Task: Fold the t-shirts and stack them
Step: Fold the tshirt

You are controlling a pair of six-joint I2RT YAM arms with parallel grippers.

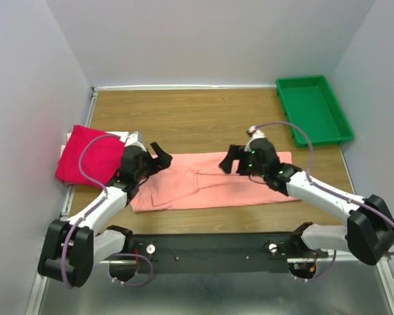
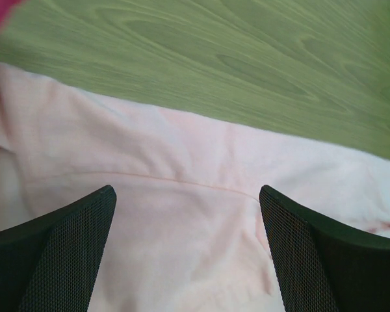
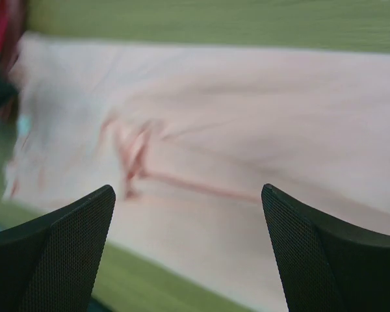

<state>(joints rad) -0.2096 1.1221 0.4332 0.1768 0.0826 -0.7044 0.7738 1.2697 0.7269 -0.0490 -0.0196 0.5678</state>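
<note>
The salmon pink t-shirt lies folded into a long flat band across the table's middle. It fills the left wrist view and the right wrist view. The magenta-red t-shirt lies folded at the table's left edge; a corner shows in the left wrist view. My left gripper is open and empty over the pink shirt's left end. My right gripper is open and empty over the shirt's upper edge, right of centre.
A green plastic tray stands at the back right corner. A white object peeks out behind the red shirt. Grey walls enclose the wooden table on three sides.
</note>
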